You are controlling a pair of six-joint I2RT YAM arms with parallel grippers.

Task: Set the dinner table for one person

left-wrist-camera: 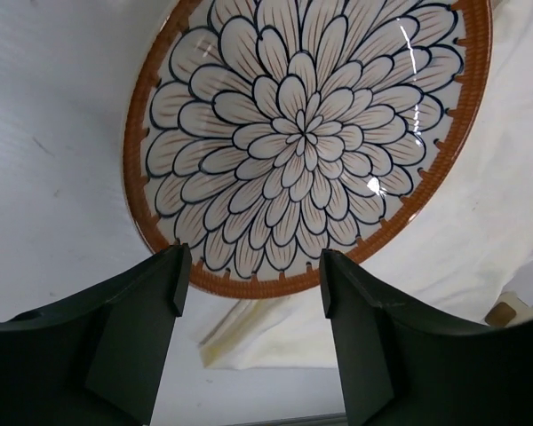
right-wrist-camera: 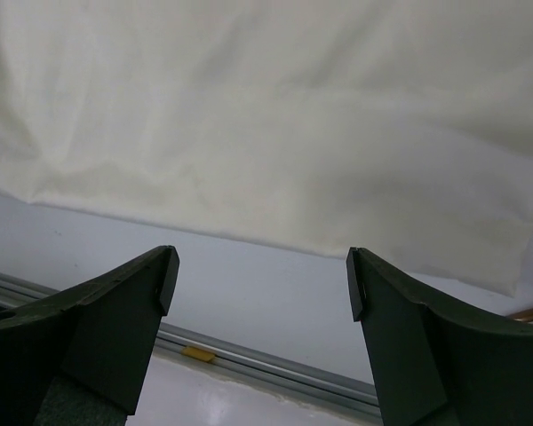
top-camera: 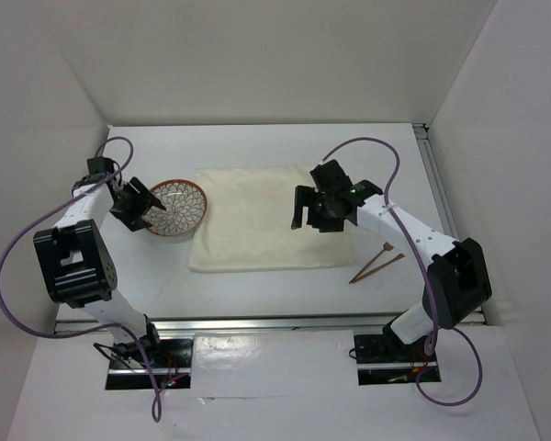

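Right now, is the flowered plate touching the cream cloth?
Touching. The left wrist view shows the plate with its right rim lying over the edge of the cloth; the top view shows the same overlap.

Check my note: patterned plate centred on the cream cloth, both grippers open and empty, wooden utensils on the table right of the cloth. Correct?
One error: the plate is not centred; the top external view shows it at the cloth's left edge, mostly on bare table. The left gripper and right gripper are open and empty; wooden utensils lie right of the cloth.
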